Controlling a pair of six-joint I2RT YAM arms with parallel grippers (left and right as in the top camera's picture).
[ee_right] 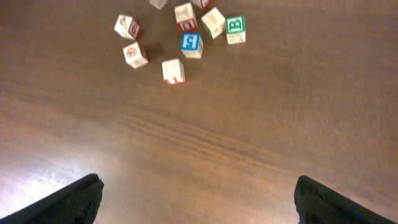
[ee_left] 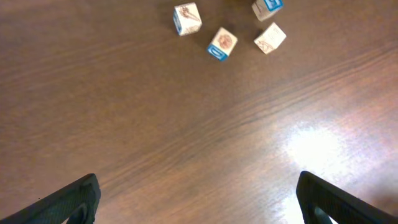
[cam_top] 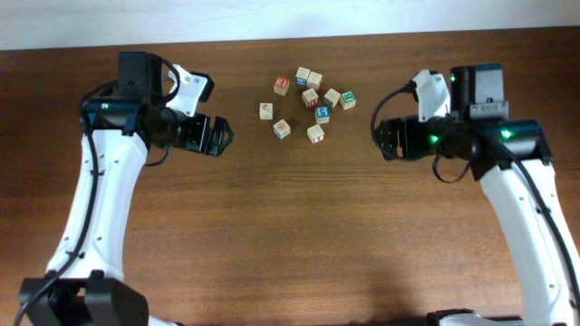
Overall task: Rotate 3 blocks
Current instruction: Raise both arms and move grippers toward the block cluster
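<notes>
— Where do we stand?
— Nearest us, our left gripper (cam_top: 220,138) and right gripper (cam_top: 381,136) both hang spread wide and empty. They are well apart and flank the cluster from either side.
— Then we judge nothing is turned yet. Which do we take first?
— The near edge of the cluster. The blue-marked cube (cam_top: 282,129) is on the left and the red-orange-marked cube (cam_top: 315,133) is to its right. Each stands apart from its neighbours, so we can lower our fingers onto opposite flat faces. Then we close square, lift slightly, twist and set it down.
— And the third?
— The blue-letter cube (cam_top: 322,114), just behind the red-orange one. Others crowd it on the far side, so we should come in narrow and straight or we may knock them.
— How many do we count?
— Ten in all on the table (cam_top: 290,235). There are our three, the green-lettered cube (cam_top: 348,100) to the right, the red-faced cube (cam_top: 281,85) at the far left, and five more pale ones. There are two grippers, both free.
</notes>
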